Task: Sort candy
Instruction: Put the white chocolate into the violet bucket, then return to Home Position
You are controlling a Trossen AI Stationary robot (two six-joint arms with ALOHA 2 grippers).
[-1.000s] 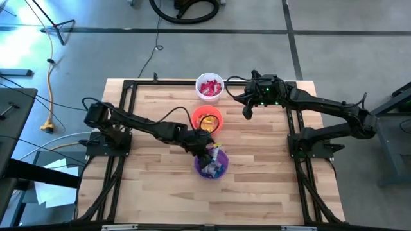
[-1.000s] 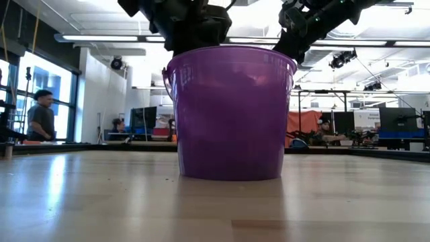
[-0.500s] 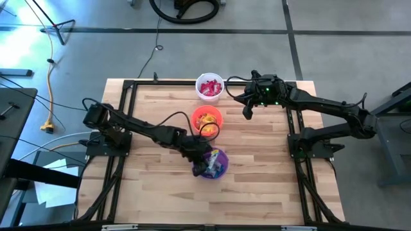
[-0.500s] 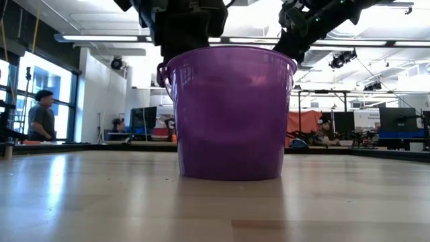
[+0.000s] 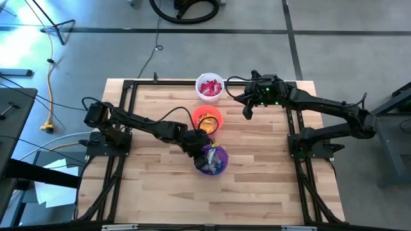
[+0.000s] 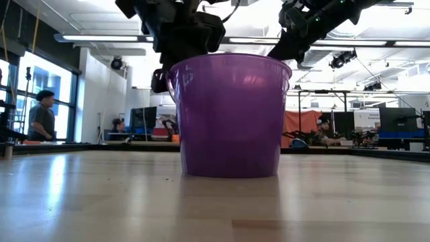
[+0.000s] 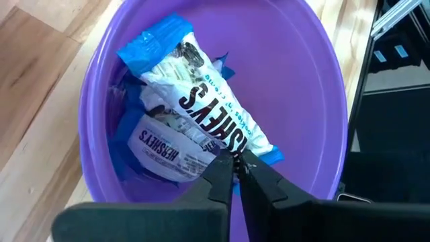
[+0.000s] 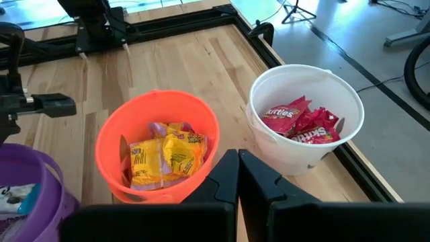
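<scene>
Three cups; perhaps three blue-white candies

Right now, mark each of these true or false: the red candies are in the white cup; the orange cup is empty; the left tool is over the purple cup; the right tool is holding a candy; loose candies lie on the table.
1. The red candies are in the white cup. True.
2. The orange cup is empty. False: it holds yellow candies.
3. The left tool is over the purple cup. True: it is shut above the blue-white candies.
4. The right tool holds a candy. False: it is shut on nothing.
5. Loose candies lie on the table. False: none show outside the cups.
</scene>
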